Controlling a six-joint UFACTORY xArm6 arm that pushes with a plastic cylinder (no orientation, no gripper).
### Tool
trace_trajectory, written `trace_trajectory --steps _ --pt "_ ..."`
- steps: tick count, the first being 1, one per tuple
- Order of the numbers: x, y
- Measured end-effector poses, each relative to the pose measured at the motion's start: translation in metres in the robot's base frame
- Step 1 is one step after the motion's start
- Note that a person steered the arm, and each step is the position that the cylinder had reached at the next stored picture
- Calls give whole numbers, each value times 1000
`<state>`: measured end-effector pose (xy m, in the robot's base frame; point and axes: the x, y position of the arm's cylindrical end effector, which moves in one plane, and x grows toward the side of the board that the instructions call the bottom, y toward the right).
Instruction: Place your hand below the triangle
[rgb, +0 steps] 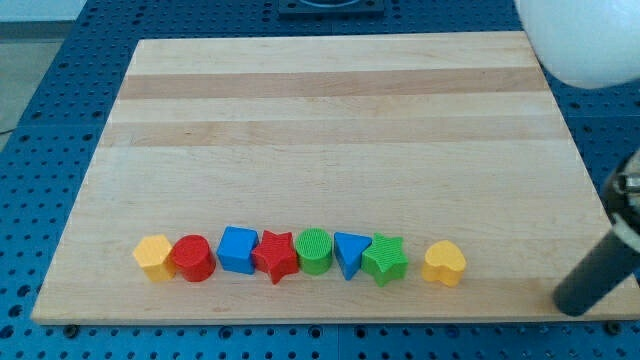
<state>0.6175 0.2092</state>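
Observation:
A blue triangle (350, 253) lies in a row of blocks near the view's bottom edge of the wooden board (330, 130). From the view's left the row holds a yellow block (153, 257), a red cylinder (193, 259), a blue cube (238, 249), a red star (277, 257), a green cylinder (314, 250), the triangle, a green star (385, 260) and a yellow heart (443, 263). My tip (572, 300) is at the board's bottom right corner, far to the right of the triangle and slightly lower, right of the yellow heart. It touches no block.
A white rounded body (590, 40) overhangs the board's top right corner. The board rests on a blue perforated table (40, 120). The board's bottom edge runs just below the row of blocks.

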Motion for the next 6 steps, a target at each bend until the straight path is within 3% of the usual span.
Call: trace_trajectory --steps 4,6 --pt "0 -163" --pt "0 -194"
